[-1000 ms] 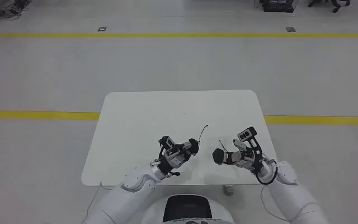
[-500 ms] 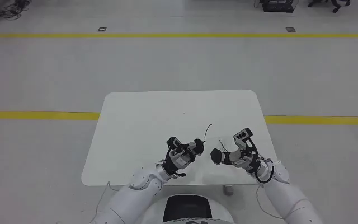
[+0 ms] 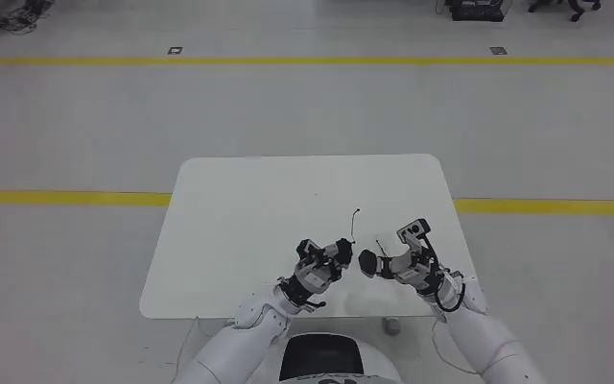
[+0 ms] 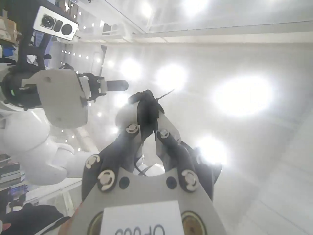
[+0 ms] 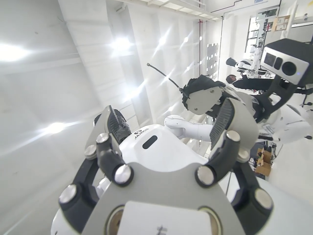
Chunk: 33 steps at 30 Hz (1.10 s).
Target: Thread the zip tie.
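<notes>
Zip tie [image 5: 163, 73]: thin black strip, one end pinched in left gripper [image 4: 146, 101], jaws clenched on it, rest sticking out free past fingertips. Tie held in air above near part of white table [image 3: 240, 192], between two grippers. Right gripper [image 5: 168, 113] just beside left one, facing it, jaws spread wide, nothing between them.

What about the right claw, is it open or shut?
Open. The right gripper has its fingers wide apart, holding nothing.

text | label [image 4: 143, 218] on left gripper [image 4: 146, 99]: print cropped, probably unreadable
</notes>
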Available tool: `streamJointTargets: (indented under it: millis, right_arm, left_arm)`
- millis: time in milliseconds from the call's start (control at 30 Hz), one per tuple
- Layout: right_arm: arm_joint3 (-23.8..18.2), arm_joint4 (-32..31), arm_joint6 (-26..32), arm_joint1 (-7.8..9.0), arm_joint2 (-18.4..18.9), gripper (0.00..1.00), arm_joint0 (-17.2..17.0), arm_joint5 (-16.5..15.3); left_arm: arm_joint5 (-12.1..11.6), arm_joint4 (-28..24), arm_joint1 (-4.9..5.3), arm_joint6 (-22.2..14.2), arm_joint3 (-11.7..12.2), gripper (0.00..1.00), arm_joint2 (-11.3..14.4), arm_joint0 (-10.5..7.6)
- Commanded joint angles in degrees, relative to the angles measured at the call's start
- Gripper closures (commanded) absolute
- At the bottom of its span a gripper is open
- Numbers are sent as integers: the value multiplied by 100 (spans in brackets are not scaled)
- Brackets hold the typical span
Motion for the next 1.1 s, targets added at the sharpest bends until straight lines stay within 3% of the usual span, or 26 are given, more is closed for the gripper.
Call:
streamJointTargets:
  millis: [0,33,100,167,233,633,1067]
  right_arm:
    - [23,16,17,-20,-36,4,24,-3]
    - [33,18,22,-31,-55,11,36,-7]
    - [55,14,40,-52,-90,36,60,-10]
    - [75,0,49,-67,-107,51,76,-18]
    - [98,-12,53,-81,-114,55,89,-20]
    - [191,-75,78,-150,-128,76,122,3]
    - [266,-130,96,-216,-137,78,182,69]
  left_arm:
    - [0,8,-71,-32,120,100,18,-16]
    - [0,-10,-106,-48,158,100,21,-20]
    - [0,-88,-186,-107,246,100,20,-19]
    - [0,-99,-247,-123,319,100,-8,-27]
    - [0,-76,-312,-149,391,100,-47,-26]
    - [0,-76,-312,-149,391,100,-47,-26]
    - [0,-76,-312,-149,391,100,-47,-26]
